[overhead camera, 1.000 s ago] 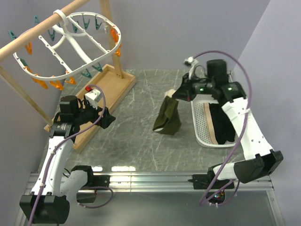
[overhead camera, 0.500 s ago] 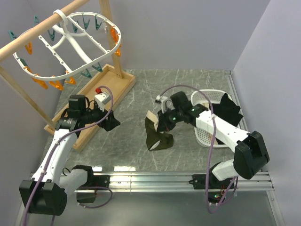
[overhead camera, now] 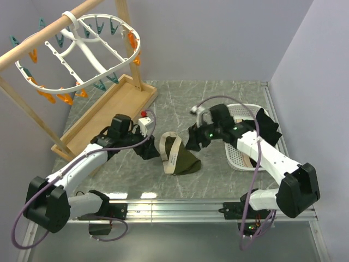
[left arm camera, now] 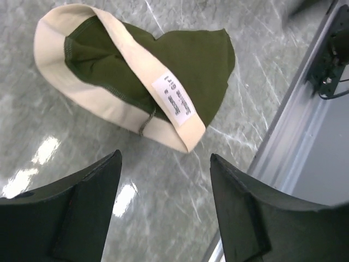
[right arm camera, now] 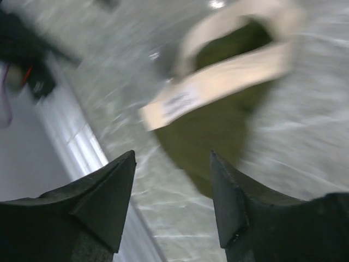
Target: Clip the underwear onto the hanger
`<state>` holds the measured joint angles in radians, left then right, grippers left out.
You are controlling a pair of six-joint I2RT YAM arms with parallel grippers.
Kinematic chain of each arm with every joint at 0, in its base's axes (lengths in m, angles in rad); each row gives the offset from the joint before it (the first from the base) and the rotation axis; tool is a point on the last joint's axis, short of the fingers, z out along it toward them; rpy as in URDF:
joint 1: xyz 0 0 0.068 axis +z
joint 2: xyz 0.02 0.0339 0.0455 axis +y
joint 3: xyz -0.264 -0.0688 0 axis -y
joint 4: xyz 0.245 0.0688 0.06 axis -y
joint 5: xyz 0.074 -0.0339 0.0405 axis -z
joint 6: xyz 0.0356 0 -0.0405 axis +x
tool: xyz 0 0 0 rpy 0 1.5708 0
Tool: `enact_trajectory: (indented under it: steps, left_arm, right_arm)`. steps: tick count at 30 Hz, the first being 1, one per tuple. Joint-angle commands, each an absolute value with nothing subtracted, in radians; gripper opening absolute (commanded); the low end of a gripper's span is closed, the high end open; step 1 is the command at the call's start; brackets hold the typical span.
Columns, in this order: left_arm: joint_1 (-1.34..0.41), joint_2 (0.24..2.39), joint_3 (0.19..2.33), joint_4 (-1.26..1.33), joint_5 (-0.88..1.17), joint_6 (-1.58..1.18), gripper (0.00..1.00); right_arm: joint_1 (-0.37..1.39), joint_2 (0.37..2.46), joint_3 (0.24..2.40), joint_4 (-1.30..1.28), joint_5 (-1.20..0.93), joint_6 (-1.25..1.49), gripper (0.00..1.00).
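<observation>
While the underwear (overhead camera: 180, 159) lies loose, left fingers (left arm camera: 82, 213) and right fingers (right arm camera: 101, 202) gape empty; clipping to the ten-o'clock hanger (overhead camera: 137, 45) remains.

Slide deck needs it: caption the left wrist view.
Open left gripper hovers over the olive underwear lying on the grey table.

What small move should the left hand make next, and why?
Probably lower the left hand onto the beige waistband of the underwear and close. It lies loose on the table just beyond its open fingers, and the right hand is open too, holding nothing.
</observation>
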<state>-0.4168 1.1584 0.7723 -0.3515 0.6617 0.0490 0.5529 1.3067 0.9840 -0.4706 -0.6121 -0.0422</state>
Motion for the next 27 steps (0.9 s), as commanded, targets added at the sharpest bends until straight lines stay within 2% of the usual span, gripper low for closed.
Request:
enact_trajectory:
  steps: [1, 3, 5, 7, 12, 20, 27]
  left_arm:
    - [-0.471, 1.232, 0.785, -0.229, 0.560, -0.052, 0.70]
    - [-0.482, 1.305, 0.802, -0.230, 0.497, -0.107, 0.67]
    - [-0.482, 1.366, 0.842, -0.267, 0.488, -0.133, 0.58]
    - [-0.479, 1.434, 0.854, -0.294, 0.482, -0.182, 0.55]
    - [-0.460, 1.488, 0.808, -0.249, 0.517, -0.294, 0.57]
    - [-0.443, 1.531, 0.764, -0.201, 0.540, -0.342, 0.60]
    - [-0.396, 1.575, 0.781, -0.192, 0.594, -0.354, 0.62]
  right_arm:
    - [0.442, 1.322, 1.049, -0.474, -0.556, -0.021, 0.61]
    - [0.443, 1.361, 1.074, -0.491, -0.532, -0.020, 0.57]
    - [0.443, 1.385, 1.071, -0.474, -0.537, 0.029, 0.55]
    - [0.471, 1.408, 1.075, -0.459, -0.531, 0.047, 0.54]
    - [0.499, 1.528, 1.103, -0.382, -0.454, 0.084, 0.56]
    - [0.499, 1.804, 1.330, -0.383, -0.434, 0.109, 0.59]
    - [0.497, 1.894, 1.401, -0.391, -0.445, 0.009, 0.63]
